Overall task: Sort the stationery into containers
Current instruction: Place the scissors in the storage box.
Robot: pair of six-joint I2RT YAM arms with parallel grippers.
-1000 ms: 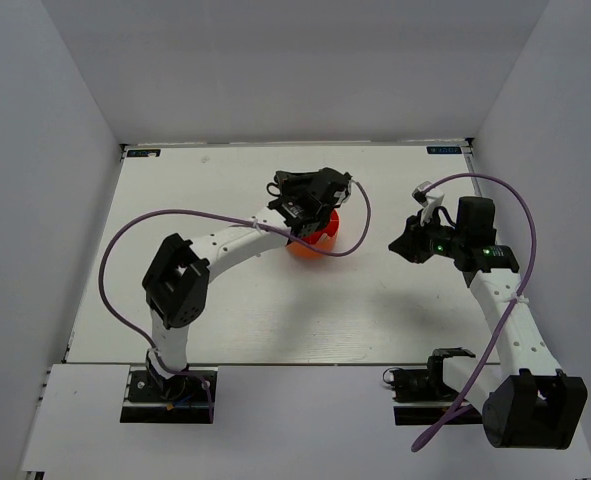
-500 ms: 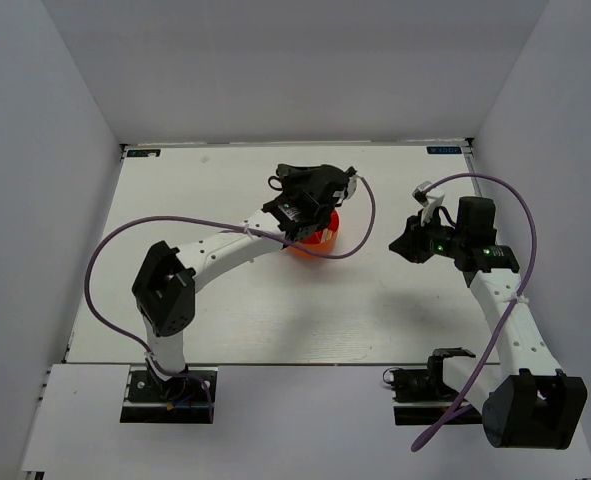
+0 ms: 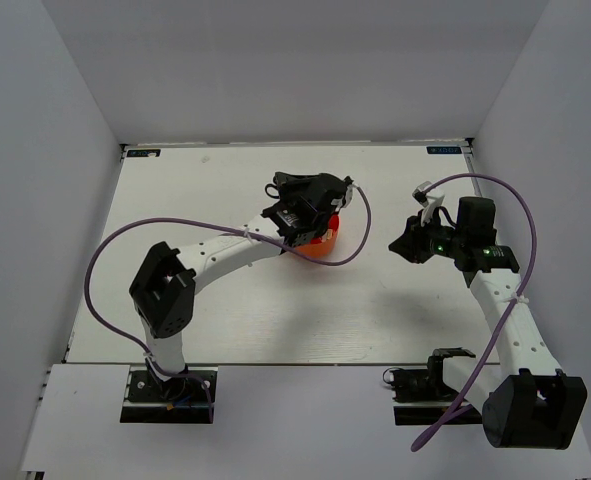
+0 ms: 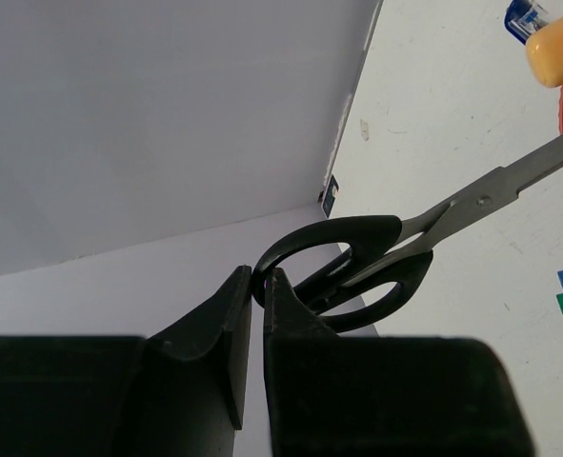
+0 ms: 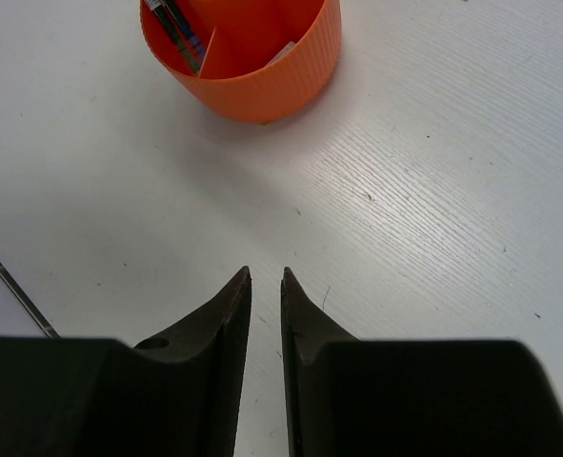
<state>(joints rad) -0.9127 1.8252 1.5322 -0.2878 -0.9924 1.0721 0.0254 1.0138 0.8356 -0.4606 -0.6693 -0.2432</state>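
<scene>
The scissors point(image 4: 432, 222) have shiny black plastic handles and smooth grey metal blades with a dull shine. The organizer cup point(image 5: 271, 90) is matt orange plastic with fine ribs on its outside wall. The table point(image 5: 433, 190) is white and matt with thin grain lines, maybe painted wood.

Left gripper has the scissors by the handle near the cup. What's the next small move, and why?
Probably lower the left gripper toward the orange cup before releasing: it is shut on the scissors by a handle loop, the blades point at the cup's rim, and the tips cannot be seen inside it.
</scene>
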